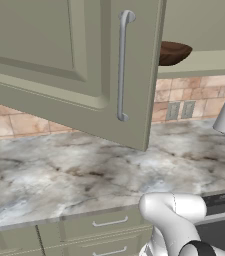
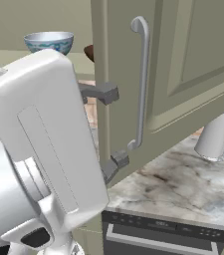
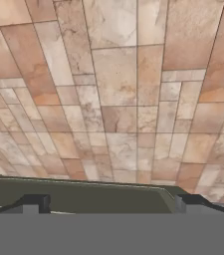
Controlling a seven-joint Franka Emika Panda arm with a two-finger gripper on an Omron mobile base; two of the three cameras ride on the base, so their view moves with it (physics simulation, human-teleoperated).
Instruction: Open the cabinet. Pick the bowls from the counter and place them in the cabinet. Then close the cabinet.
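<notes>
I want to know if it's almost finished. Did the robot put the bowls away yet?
Yes, both are in: the white-and-blue bowl and the brown wooden bowl sit on the cabinet shelf. The open claw is empty, beside the right door's edge. Left to do: shutting both open doors.

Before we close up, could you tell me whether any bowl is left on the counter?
No, the counter has none; both bowls sit inside the cabinet.

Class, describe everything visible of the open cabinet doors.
The cabinet doors are olive-green, matte like painted wood, each with a recessed panel and a long vertical silver bar handle near its free edge. They stand swung open, out over the counter. The gripper's fingers, spread wide, are both in front of the right door's outer face, near its edge.
</notes>
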